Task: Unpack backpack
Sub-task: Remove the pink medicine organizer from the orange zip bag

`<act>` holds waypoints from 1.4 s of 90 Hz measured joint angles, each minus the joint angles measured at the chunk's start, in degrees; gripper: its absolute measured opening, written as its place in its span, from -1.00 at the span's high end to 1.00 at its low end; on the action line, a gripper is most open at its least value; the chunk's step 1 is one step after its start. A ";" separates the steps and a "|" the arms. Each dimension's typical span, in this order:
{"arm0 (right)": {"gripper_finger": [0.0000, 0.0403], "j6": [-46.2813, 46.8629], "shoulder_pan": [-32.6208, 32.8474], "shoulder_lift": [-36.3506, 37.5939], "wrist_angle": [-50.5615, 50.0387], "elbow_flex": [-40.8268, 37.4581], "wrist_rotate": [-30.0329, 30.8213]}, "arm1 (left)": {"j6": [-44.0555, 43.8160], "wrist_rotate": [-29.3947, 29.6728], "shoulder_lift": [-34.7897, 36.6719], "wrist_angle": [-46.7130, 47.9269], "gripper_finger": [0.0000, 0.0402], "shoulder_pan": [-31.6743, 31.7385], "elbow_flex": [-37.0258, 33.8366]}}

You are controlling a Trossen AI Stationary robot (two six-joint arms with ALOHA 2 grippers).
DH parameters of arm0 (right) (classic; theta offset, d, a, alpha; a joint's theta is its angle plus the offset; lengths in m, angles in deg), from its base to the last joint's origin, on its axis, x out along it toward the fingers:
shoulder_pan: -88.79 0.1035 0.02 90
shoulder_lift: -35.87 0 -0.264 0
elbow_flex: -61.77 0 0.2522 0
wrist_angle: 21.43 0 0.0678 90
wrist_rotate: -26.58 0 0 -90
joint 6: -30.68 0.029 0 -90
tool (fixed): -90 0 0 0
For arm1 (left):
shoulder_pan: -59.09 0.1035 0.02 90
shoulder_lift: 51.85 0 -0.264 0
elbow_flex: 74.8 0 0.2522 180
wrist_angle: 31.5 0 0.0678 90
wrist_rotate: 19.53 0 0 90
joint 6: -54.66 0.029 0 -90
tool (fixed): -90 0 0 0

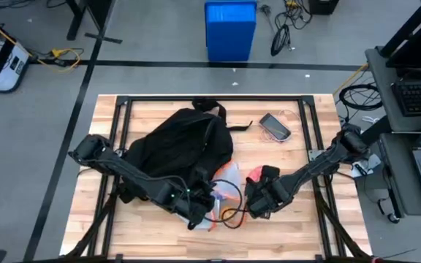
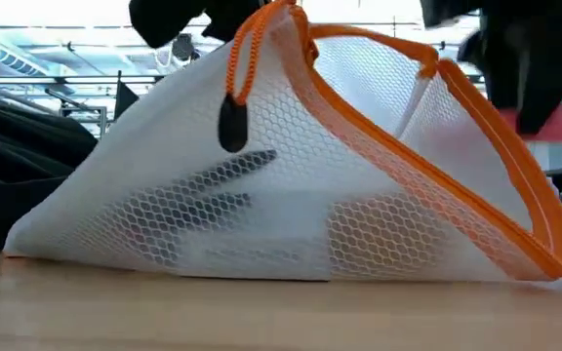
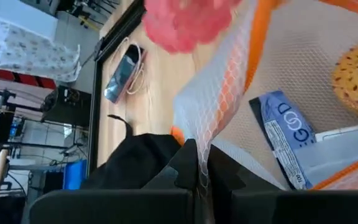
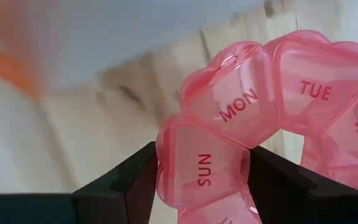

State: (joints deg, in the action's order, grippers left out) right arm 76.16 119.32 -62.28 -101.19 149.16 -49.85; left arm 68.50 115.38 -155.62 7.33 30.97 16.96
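Note:
The black backpack (image 1: 188, 139) lies on the table's left-centre. In front of it is a white mesh pouch (image 2: 291, 185) with an orange zip edge. Its bottom rests on the table and its top is drawn up into a peak. Through the mesh show a blue packet (image 3: 281, 134) and a round biscuit-like thing (image 3: 356, 78). My left gripper (image 1: 209, 199) is shut on the pouch. My right gripper (image 1: 258, 184), just right of the pouch, is shut on a pink pill organiser (image 4: 272, 106) made of heart-shaped day boxes. My left gripper pinches the pouch's mesh wall (image 3: 199, 146) between its two fingers, beside the orange zip edge. The pouch hangs from that point like a tent, its wall drawn taut, with its bottom edge (image 2: 261, 268) on the table. My right gripper pinches the organiser's heart marked SUN (image 4: 201, 171) between its two fingers, one on each side. The other hearts (image 4: 316, 87) fan out beyond the fingertips. Whether the organiser is clear of the table I cannot tell.
A phone (image 1: 275, 126) with a thin cable lies at the far right of the table, beyond the backpack. My arms' own dark cables loop in the air near both grippers. Bare wood shows along the near edge and right side.

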 joint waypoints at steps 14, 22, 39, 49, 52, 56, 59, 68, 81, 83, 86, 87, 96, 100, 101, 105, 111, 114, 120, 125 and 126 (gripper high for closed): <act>0.00 0.45 -1.81 -0.02 4.95 -7.33 -1.38 | 0.02 0.11 0.77 -0.05 1.00 -0.52 0.00; 0.00 0.86 -2.52 -0.02 8.27 -11.14 -1.76 | 0.00 0.11 0.75 0.17 1.00 -0.57 0.02; 0.00 2.41 -3.18 -0.02 11.07 -16.68 -1.83 | -1.51 0.13 0.75 2.09 1.00 -0.46 0.02; 0.00 3.32 -3.23 0.01 11.37 -18.47 -1.64 | -1.51 0.20 0.75 2.50 1.00 -0.46 0.01; 0.00 3.47 -3.21 0.08 11.86 -18.83 -1.52 | -1.53 0.26 0.75 2.47 1.00 -0.46 0.01; 0.00 3.64 -3.21 0.12 12.35 -19.12 -1.50 | -1.53 0.32 0.75 2.46 1.00 -0.46 0.02; 0.00 3.80 -3.21 0.15 12.59 -19.20 -1.50 | -1.53 0.31 0.75 2.49 1.00 -0.46 0.00; 0.00 4.45 -3.21 0.15 13.51 -19.18 -1.43 | -1.55 0.34 0.75 2.47 1.00 -0.46 0.02; 0.00 4.98 -3.21 0.15 13.53 -19.18 -1.36 | -1.60 0.34 0.75 2.47 1.00 -0.47 0.02; 0.00 5.35 -3.21 0.15 13.53 -19.18 -1.33 | -1.69 0.34 0.75 2.47 1.00 -0.47 0.01; 0.00 6.16 -3.21 0.15 13.52 -19.19 -1.28 | -2.02 0.34 0.75 2.48 1.00 -0.46 0.02; 0.00 6.39 -3.21 0.15 13.51 -19.20 -1.28 | -2.14 0.33 0.75 2.48 1.00 -0.46 0.02; -0.04 7.81 -2.94 0.06 13.59 -19.26 -0.38 | -3.02 0.35 0.75 2.48 1.00 -0.46 0.02; -0.08 7.96 -2.52 -0.06 13.79 -19.37 0.39 | -3.02 0.34 0.75 2.48 1.00 -0.46 0.02; -0.09 7.94 -2.45 -0.08 13.80 -19.38 0.55 | -3.02 0.34 0.75 2.48 1.00 -0.46 0.02; -0.12 7.61 -2.28 -0.09 13.71 -19.38 1.02 | -3.02 0.34 0.75 2.50 1.00 -0.46 0.02; -0.18 7.20 -1.98 -0.09 13.30 -19.40 1.31 | -3.02 0.34 0.75 2.50 1.00 -0.46 0.02; -0.20 7.13 -1.88 -0.09 12.98 -19.39 1.32 | -3.02 0.33 0.75 2.52 1.00 -0.46 0.02; -0.23 6.44 -1.66 -0.09 12.67 -19.39 1.39 | -3.03 0.33 0.75 2.51 1.00 -0.46 0.02; -0.24 5.81 -1.31 -0.01 12.33 -19.25 1.50 | -3.04 0.33 0.75 2.52 1.00 -0.46 0.02; -0.25 5.70 -1.22 0.01 12.23 -19.19 1.48 | -3.04 0.33 0.75 2.52 1.00 -0.46 0.02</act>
State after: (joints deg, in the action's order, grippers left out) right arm 81.87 118.09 -62.27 -88.97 129.97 -48.37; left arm 65.47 115.71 -154.87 9.85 30.51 16.98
